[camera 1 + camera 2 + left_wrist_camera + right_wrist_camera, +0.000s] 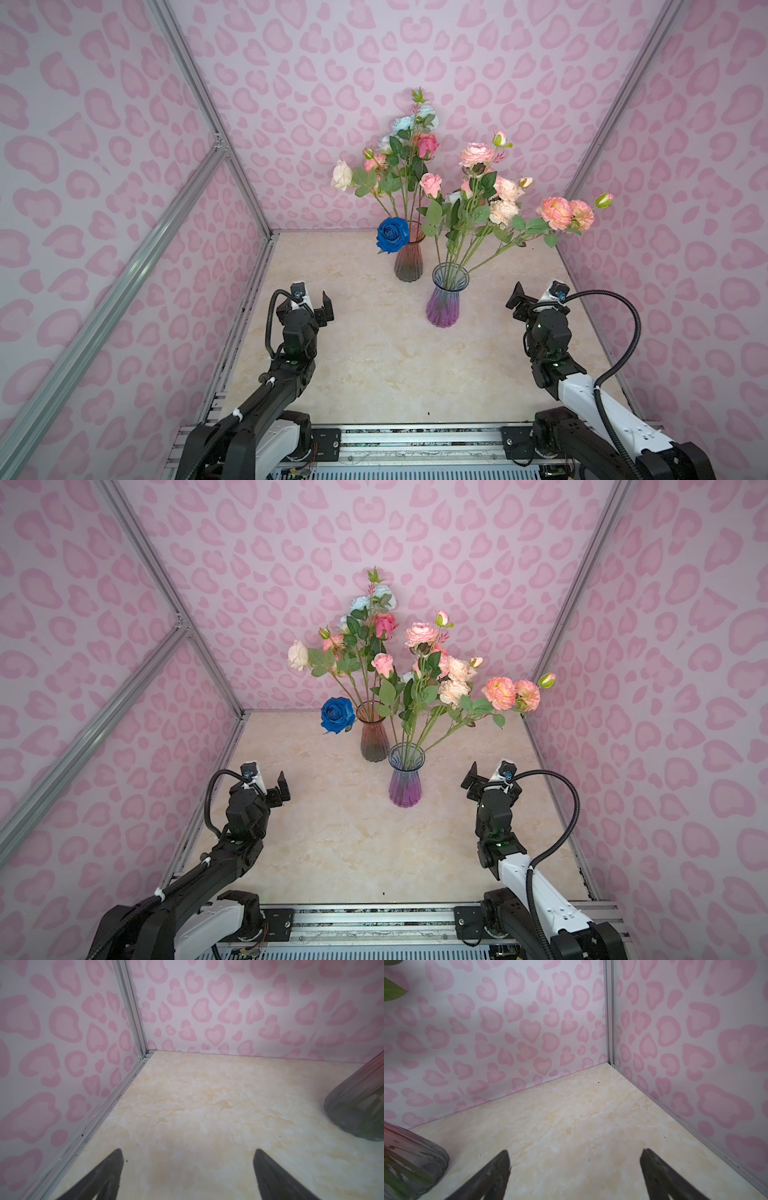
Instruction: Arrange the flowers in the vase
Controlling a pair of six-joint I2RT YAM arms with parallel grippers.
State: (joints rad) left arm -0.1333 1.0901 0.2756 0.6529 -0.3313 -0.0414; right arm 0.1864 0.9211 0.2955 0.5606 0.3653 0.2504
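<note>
Looks finished, or nearly so. No stem lying loose on the bench (pixel 374 365) in both top views. All flowers (pixel 478 156) standing upright, split between two vessels: pink, peach and cream blooms in the purple vase (pixel 444 299) at the front, and pale blue, pink and cream ones in the brown vase (pixel 408 262) just behind it, with the blue rose (pixel 392 235) low beside that rim. Nothing held. Spread wide and empty: left gripper (pixel 188 1155), hovering over bare bench well to the left of the vases. Same for right gripper (pixel 576 1152), off to the right. Left to do, at a guess: only tidying, or gathering both bunches into one vase if a single one is meant. Cannot tell which vase the task intends.
</note>
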